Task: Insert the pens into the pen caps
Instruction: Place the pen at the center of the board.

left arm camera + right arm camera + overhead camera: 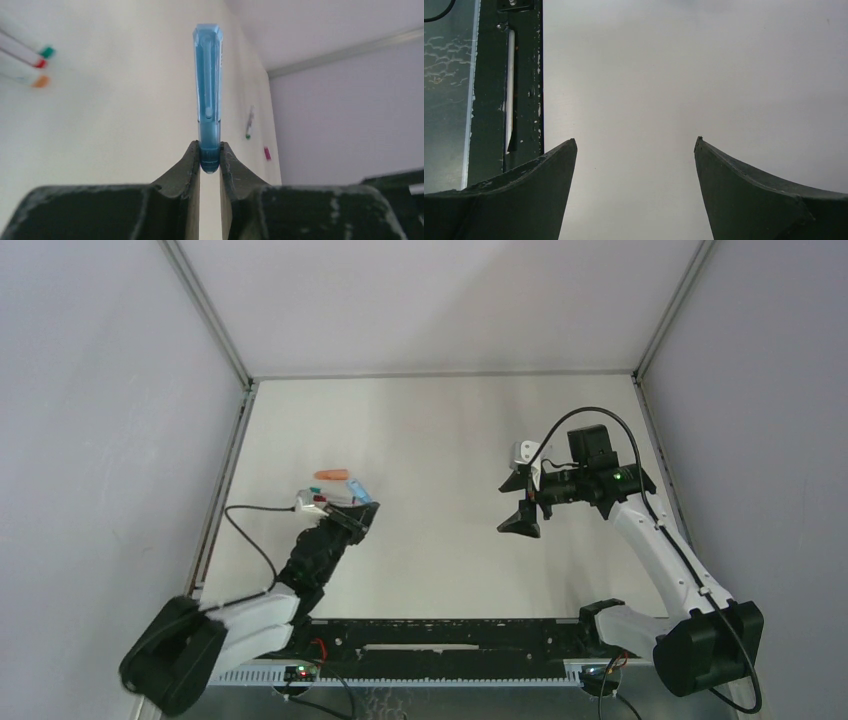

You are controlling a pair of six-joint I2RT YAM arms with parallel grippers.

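The left gripper (210, 156) is clamped on the light blue cap (208, 85). Its two dark fingertips pinch the cap's lower end from either side, leaving only a narrow slit between them. The rest of the cap stands straight out past the fingertips, its clip face turned toward the wrist camera. The cap's far end is held well clear of the table (440, 440). To the left of the cap, in the left wrist view, three pens (39, 63) lie side by side on the white surface. They have pale barrels and ends of teal, red and orange, and they are apart from the cap and out of focus. To the right of the cap and farther off there is a slim blurred thing with a green end, and near it a small magenta piece. They are probably another pen and cap, but they are too small to be sure. From above, a salmon-orange cap (331, 475) lies just beyond the light blue cap, toward the far wall and slightly left, not touching it. Well to the right of the cap, across bare table, the right gripper (635, 165) hangs above the surface. Its fingers are spread wide and nothing is between them. In its own wrist view the black strip (524, 75) at the table's near edge runs along the left.
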